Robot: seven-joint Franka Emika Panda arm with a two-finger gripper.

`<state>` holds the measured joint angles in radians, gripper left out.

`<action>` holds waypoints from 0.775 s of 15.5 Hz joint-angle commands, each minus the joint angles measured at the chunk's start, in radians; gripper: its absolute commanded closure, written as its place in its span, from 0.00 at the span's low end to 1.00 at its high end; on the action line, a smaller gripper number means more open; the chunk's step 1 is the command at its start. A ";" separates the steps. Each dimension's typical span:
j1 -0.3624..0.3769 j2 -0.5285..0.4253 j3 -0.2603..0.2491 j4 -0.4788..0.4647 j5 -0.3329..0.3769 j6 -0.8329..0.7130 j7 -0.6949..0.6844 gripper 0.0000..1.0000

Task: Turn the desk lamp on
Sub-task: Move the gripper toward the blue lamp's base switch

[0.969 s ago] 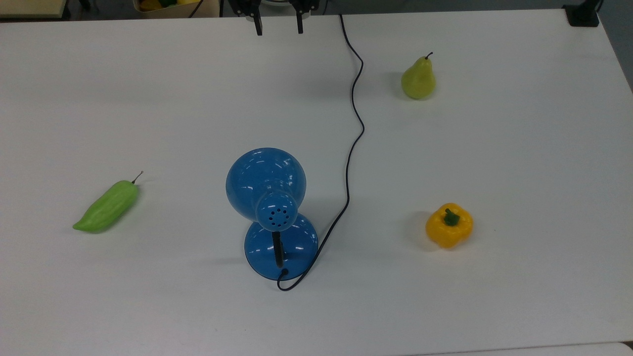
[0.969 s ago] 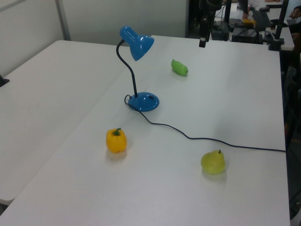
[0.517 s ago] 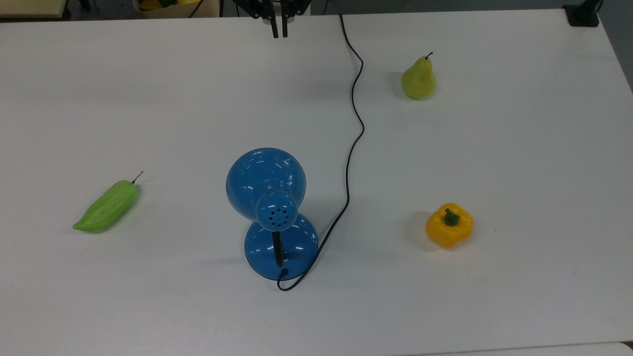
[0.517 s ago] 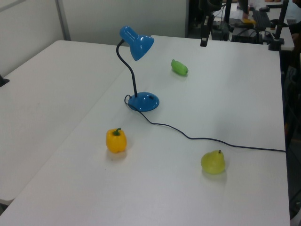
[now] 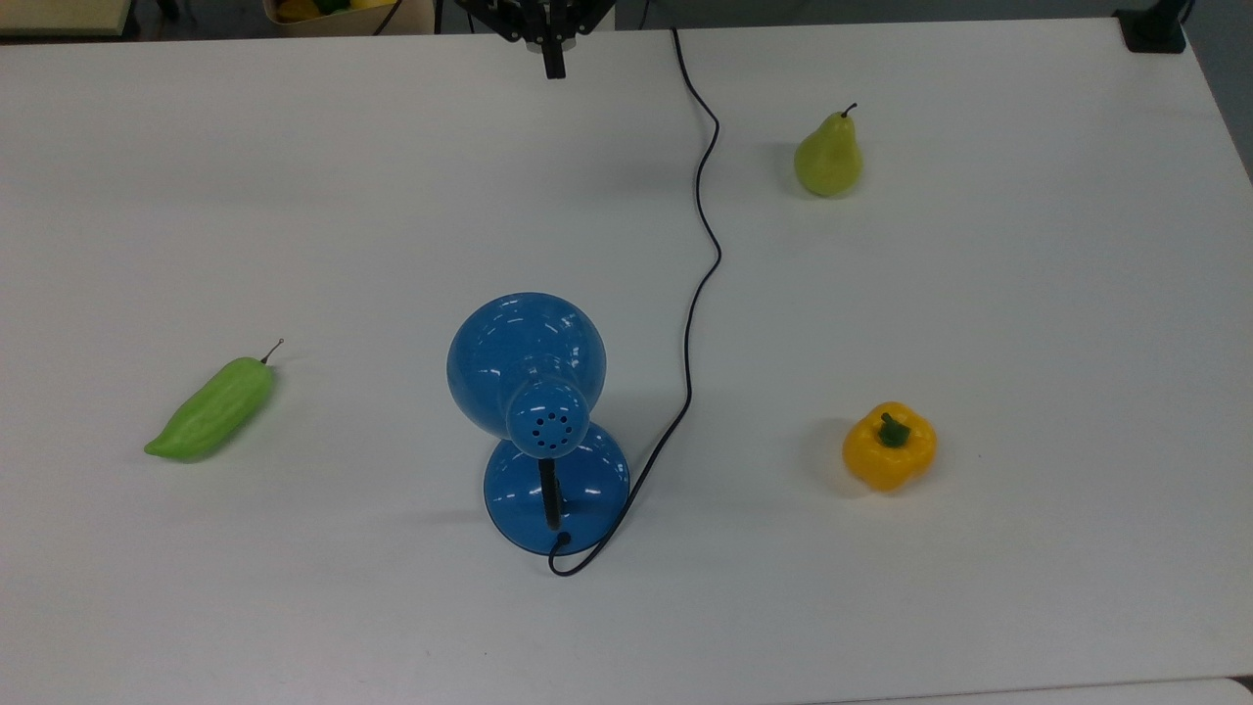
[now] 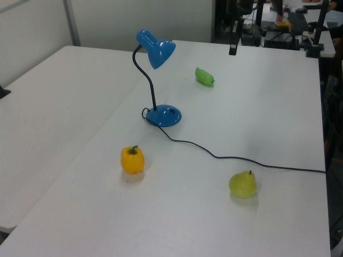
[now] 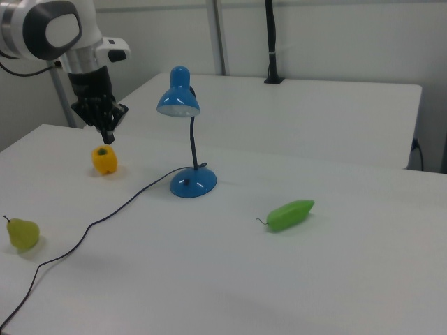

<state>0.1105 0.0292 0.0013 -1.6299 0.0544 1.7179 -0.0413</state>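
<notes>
From my station, reading the top view from its left to its right across the white bench [image 5: 1028,323], I first see a long green chilli-shaped pepper with a thin stem [image 5: 212,409], lying flat and well apart from everything else. Next comes the glossy blue desk lamp with its dome shade, hole-vented cap and round base [image 5: 533,392], standing near the middle of the bench, its thin black cord [image 5: 700,264] leaving the back of the base and snaking up to the far edge. The black two-finger pincer [image 5: 555,64] hangs at the top view's upper edge, well apart from the lamp and roughly in line with it, with its fingers pressed together and gripping nothing. Further right, a yellow-green pear with a dark stem [image 5: 828,157] stands upright beyond the cord, and a yellow bell pepper with a green stalk [image 5: 889,446] sits nearer the front. In the right view the pincer [image 7: 107,132] hangs above the bench at the lamp's [image 7: 186,136] left, pointing down, close over the bell pepper [image 7: 104,160] as seen from there.
</notes>
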 commanded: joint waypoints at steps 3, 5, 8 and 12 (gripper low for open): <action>-0.014 0.021 -0.009 -0.070 -0.001 0.019 -0.116 1.00; -0.022 0.049 -0.010 -0.073 -0.004 0.025 -0.162 1.00; -0.025 0.072 -0.010 -0.122 -0.013 0.139 -0.173 1.00; -0.023 0.118 -0.010 -0.151 -0.059 0.248 -0.169 1.00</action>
<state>0.0822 0.1304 -0.0058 -1.7508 0.0183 1.8898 -0.1908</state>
